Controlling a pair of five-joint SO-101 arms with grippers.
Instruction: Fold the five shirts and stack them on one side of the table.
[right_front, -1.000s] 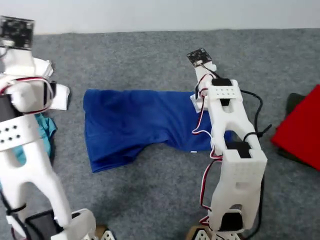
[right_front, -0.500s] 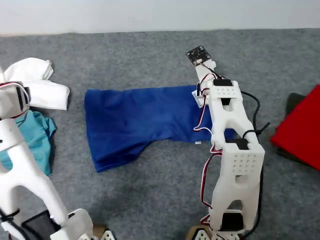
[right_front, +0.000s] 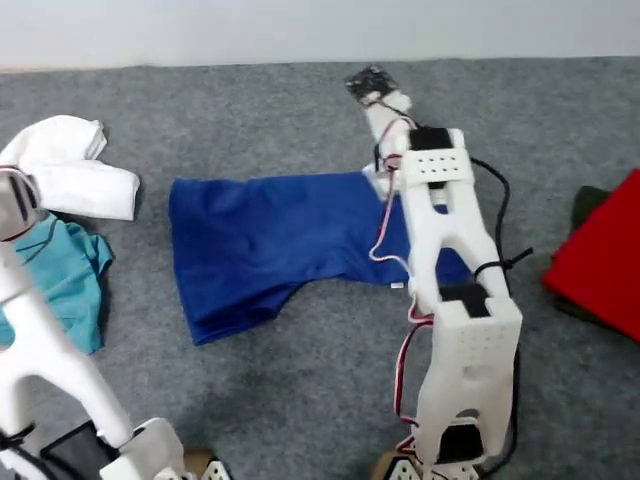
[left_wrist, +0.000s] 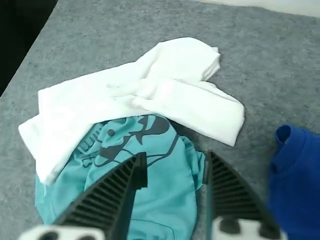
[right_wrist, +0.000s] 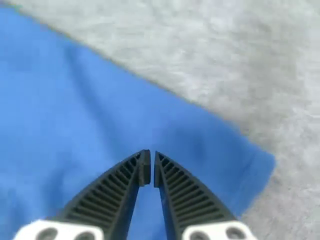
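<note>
A blue shirt (right_front: 270, 240) lies partly spread in the middle of the grey table. My right gripper (right_front: 378, 176) is at its far right corner, and the right wrist view has the gripper (right_wrist: 150, 167) shut with the blue shirt (right_wrist: 75, 110) at its tips. My left gripper (left_wrist: 174, 167) hangs open over a crumpled teal shirt (left_wrist: 140, 200) and a white shirt (left_wrist: 150, 90), holding nothing. These two lie at the table's left side, teal shirt (right_front: 60, 270) nearer, white shirt (right_front: 70, 170) farther. The blue shirt's edge (left_wrist: 295, 180) shows beside them.
A red shirt (right_front: 600, 260) lies at the right edge over a dark garment (right_front: 585, 205). The left arm (right_front: 25, 330) rises along the left edge. Bare grey mat lies in front of the blue shirt and along the far side.
My right gripper has moved farther away and slightly left, and the blue shirt's right corner has shifted with it. The left arm swung out toward the left edge, uncovering the white shirt.
</note>
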